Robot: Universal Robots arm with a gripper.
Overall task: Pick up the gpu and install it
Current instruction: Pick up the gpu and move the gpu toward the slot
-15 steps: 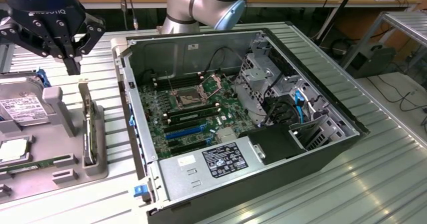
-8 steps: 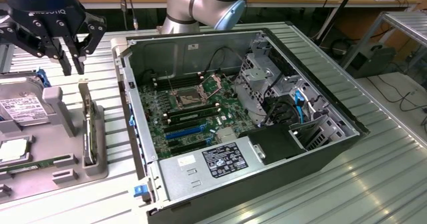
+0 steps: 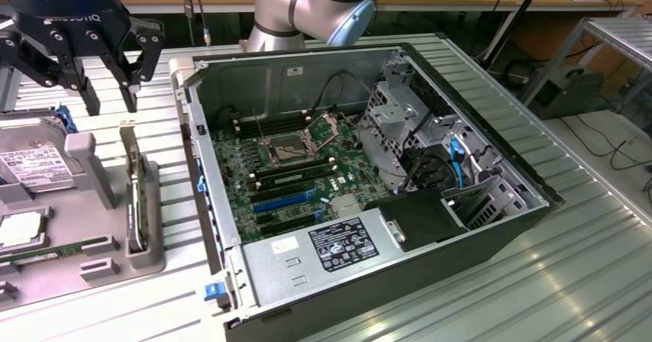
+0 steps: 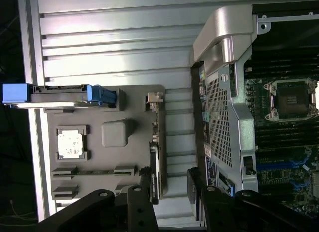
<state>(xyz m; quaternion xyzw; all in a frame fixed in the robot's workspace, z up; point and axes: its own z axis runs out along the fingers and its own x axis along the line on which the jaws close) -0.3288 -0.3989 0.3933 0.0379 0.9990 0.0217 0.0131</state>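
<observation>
The gpu (image 3: 136, 201) is a thin dark card standing on its long edge in a slot of the grey parts tray (image 3: 112, 269), beside the open computer case (image 3: 489, 227). My gripper (image 3: 110, 98) hangs above the card's far end, open, with nothing between its fingers. In the wrist view the gpu (image 4: 155, 159) runs along the tray's edge nearest the case. There my gripper (image 4: 169, 192) straddles it from above with one black finger on either side, clear of the card.
The tray also carries a silver hard drive (image 3: 36, 166), a square processor (image 3: 20, 229) and a green memory stick (image 3: 51, 249). Inside the case lie the motherboard (image 3: 295, 166) with blue card slots (image 3: 280, 201) and a metal drive cage (image 3: 398, 120). Ribbed metal table (image 3: 570, 281) surrounds everything.
</observation>
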